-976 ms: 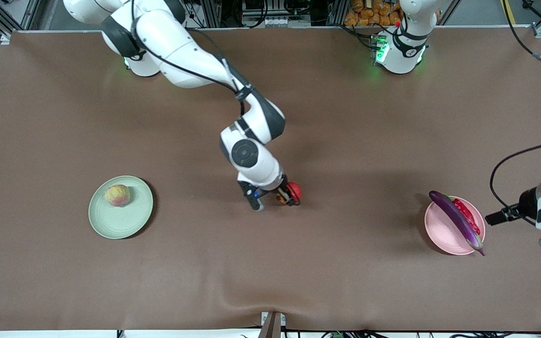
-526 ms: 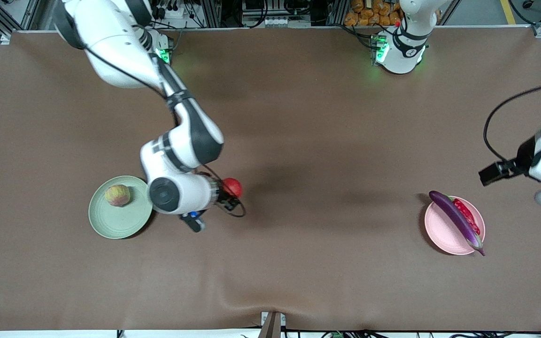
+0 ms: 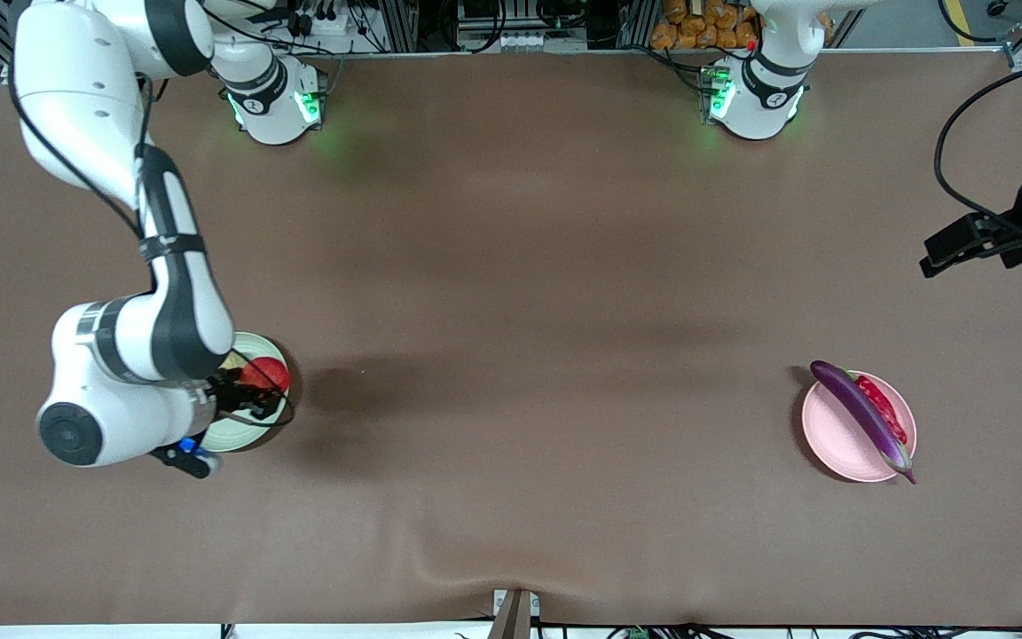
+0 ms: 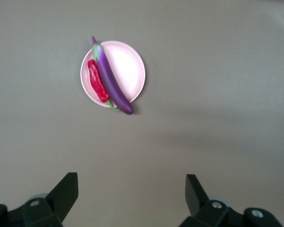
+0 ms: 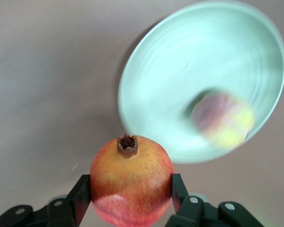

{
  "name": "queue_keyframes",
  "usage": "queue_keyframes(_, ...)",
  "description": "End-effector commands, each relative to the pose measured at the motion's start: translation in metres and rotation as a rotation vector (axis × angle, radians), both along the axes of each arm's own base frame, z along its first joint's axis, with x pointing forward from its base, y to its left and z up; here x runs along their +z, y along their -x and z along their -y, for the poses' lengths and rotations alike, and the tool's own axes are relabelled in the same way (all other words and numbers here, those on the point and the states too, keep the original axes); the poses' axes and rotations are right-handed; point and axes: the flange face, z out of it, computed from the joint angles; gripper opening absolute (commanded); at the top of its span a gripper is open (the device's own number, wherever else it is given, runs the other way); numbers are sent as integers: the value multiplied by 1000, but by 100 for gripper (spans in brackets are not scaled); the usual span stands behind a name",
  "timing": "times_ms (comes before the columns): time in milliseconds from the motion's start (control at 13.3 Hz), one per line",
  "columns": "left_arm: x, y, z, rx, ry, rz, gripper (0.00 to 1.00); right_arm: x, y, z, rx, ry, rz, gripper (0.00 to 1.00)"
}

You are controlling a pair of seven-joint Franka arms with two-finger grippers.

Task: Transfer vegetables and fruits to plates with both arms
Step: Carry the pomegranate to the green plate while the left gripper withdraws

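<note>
Red fruit (image 5: 131,179) pinched in right gripper (image 5: 130,189) over mint plate (image 3: 236,435) | lower onto bare plate beside yellow-green fruit (image 5: 223,118), then release | left gripper (image 4: 131,191) spread, waiting above table near pink plate (image 4: 128,64)

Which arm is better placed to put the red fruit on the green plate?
The right. Its end effector already holds the red fruit over the green plate. The left end effector is open, above the table near the pink plate.

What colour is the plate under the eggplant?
Pale pink plate, clearest in the left wrist view.
</note>
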Motion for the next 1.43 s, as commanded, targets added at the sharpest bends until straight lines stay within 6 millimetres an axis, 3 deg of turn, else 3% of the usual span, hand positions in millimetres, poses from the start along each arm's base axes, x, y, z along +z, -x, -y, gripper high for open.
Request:
queue_keyframes(0, -2, 29, 1, -12, 21, -33, 100, -39, 12, 26, 29, -19, 38, 0)
queue_keyframes(150, -12, 40, -2, -20, 17, -68, 100, -56, 13, 27, 20, -14, 75, 0)
queue_keyframes(225, -10, 46, -3, -17, 17, -67, 100, -57, 13, 27, 22, -14, 75, 7)
queue_keyframes(375, -5, 61, -5, -20, 1, -56, 100, -54, 12, 38, 23, -21, 78, 100)
queue_keyframes(526, 6, 74, -9, -17, -8, -22, 100, -36, 13, 34, 31, -43, 32, 100)
queue_keyframes(826, 16, 78, 14, -67, -100, 0, 100, 54, -1, 28, 54, -97, 7, 100)
queue_keyframes(1051, 16, 76, 16, -53, -61, -3, 100, 96, 0, 30, 86, -111, 33, 100)
queue_keyframes(1352, 16, 76, 28, -64, -29, -6, 100, 206, 17, 29, 121, -111, 191, 100)
